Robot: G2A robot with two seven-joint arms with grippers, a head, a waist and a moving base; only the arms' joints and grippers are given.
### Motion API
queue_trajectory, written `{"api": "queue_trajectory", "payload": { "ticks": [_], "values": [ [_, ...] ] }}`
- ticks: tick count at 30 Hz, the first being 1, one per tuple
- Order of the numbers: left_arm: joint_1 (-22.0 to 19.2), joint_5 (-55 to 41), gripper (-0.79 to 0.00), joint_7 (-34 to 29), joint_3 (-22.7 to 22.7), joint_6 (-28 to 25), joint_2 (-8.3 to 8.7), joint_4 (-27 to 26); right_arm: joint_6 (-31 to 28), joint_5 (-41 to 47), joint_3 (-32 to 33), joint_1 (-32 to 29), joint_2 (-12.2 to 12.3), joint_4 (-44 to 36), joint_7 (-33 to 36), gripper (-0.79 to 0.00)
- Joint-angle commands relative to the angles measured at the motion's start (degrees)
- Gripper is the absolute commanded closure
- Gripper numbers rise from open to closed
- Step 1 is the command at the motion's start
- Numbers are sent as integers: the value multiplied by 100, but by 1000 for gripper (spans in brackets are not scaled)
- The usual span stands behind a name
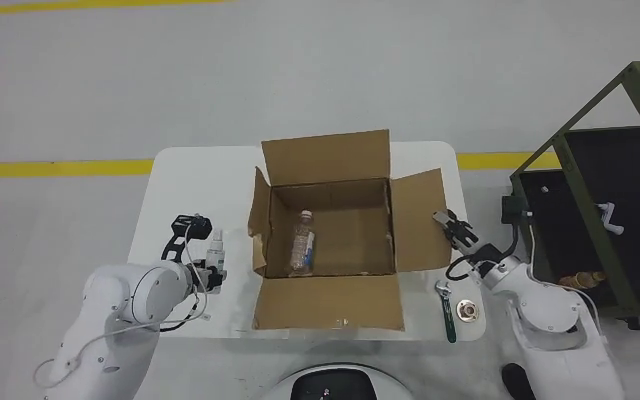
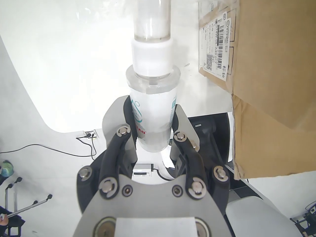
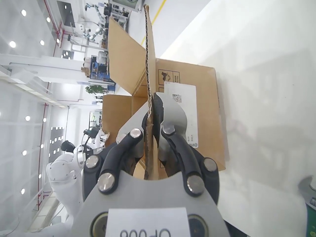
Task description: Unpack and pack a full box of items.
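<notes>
An open cardboard box [image 1: 330, 300] stands mid-table with all its flaps spread. A clear bottle [image 1: 302, 243] lies on its floor. Left of the box, over the table, my left gripper [image 1: 205, 258] is shut on a clear spray bottle [image 1: 216, 248]. In the left wrist view the gripper [image 2: 153, 124] clamps the lower body of that spray bottle [image 2: 151, 57], whose white collar and clear cap point away. At the box's right side, my right gripper [image 1: 450, 228] is shut on the right flap. The right wrist view has the gripper [image 3: 151, 117] pinching the flap's edge [image 3: 148, 75].
A wrench [image 1: 446, 308] and a small round part [image 1: 466, 310] lie on the table near the right arm. A dark framed cart [image 1: 590, 220] stands off the table's right end. The box's labelled side wall [image 2: 271, 87] is close beside the left gripper.
</notes>
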Motion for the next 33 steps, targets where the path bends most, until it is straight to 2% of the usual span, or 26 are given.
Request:
{"api": "queue_trajectory", "payload": {
  "ticks": [1,10,18,19,21,23,24,33],
  "values": [
    [0,39,0,265,-62,-75,9,-45,-1,5,-23,38,2,27,12,0],
    [-297,-121,0,271,-399,-135,50,-218,-56,-33,-200,186,-3,300,-9,0],
    [-697,-395,0,186,-341,-271,66,-497,-147,-122,-615,547,-40,634,-39,0],
    [-752,-532,0,133,-320,-223,62,-521,-159,-136,-672,589,-47,651,-58,-65],
    [-889,-725,0,33,-288,-199,60,-571,-173,-127,-756,650,-59,673,-96,-129],
    [-1021,-739,0,-2,-197,-270,65,-646,-179,-168,-805,681,-63,685,-111,-372],
    [-1092,-783,0,23,-158,-259,62,-682,-189,-206,-821,689,-62,683,-106,-785],
    [-1600,-1163,0,260,449,-72,9,-527,-138,-788,-658,628,-13,388,-297,-785]
  ]
}}
